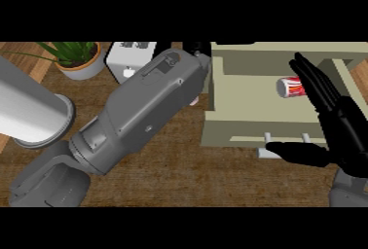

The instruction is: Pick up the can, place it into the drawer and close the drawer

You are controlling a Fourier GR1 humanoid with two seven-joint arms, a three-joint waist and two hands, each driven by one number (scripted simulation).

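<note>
Lying on its side inside the open beige drawer (244, 114), just left of the straight fingers of the black right hand (327, 121): the red-and-white cylindrical can (289, 87), its label too blurred to read. Fingers spread and empty, thumb jutting left over the white drawer handle (277, 146). Placing apparently done; closing next, likely needing the palm on the drawer front and a push away from the body. Left hand hidden beyond the grey left forearm (137, 112), fingers impossible to tell. Farther left, a potted green plant (75, 56) and a white toaster (129, 61).
</note>
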